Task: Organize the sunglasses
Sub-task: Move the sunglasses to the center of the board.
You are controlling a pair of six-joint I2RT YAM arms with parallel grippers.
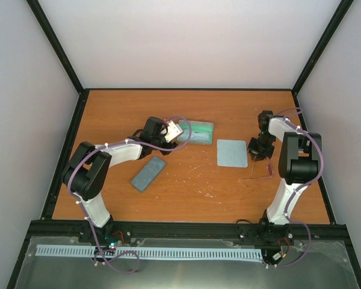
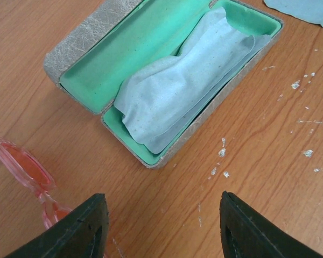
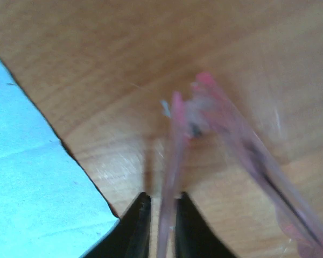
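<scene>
My right gripper [image 1: 257,149] [image 3: 161,207] is shut on one slender pink arm of the sunglasses [image 3: 234,137], which are blurred in the right wrist view. In the top view they are a faint red outline [image 1: 262,174] just near of the gripper. My left gripper [image 1: 175,130] [image 2: 161,215] is open and empty over bare wood, just short of an open case [image 2: 151,51] with green lining [image 1: 195,132] and a pale cloth [image 2: 188,80] inside. Another red-pink pair of sunglasses [image 2: 24,166] lies at the left finger.
A closed blue-grey case [image 1: 148,173] lies left of centre. A pale blue square cloth [image 1: 231,153] lies flat beside the right gripper and shows in the right wrist view [image 3: 32,177]. The black frame rails [image 1: 66,150] border the table.
</scene>
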